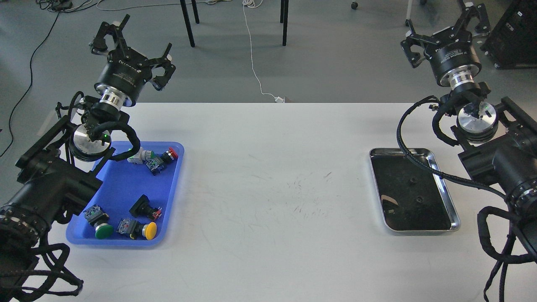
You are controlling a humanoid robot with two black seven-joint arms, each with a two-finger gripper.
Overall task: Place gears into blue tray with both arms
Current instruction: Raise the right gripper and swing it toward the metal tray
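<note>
Table middle: the white table (268, 188) lies bare between the blue tray (174, 193) and the steel tray (455, 218); wide room there for either of my arms.
Blue tray: five push-buttons (144, 207) are scattered along its far and near ends; a bare patch of floor sits in the middle.
Left side: my own left forearm overhangs the blue tray's left edge and blocks entry there.
Steel tray: two gears (412, 181) sit well apart on the dark bottom; my right arm's cable (419, 161) drapes across its far right corner.
Above: my left gripper (134, 46) and right gripper (449, 27) hang past the table's far edge, fingers spread, nothing between them.
</note>
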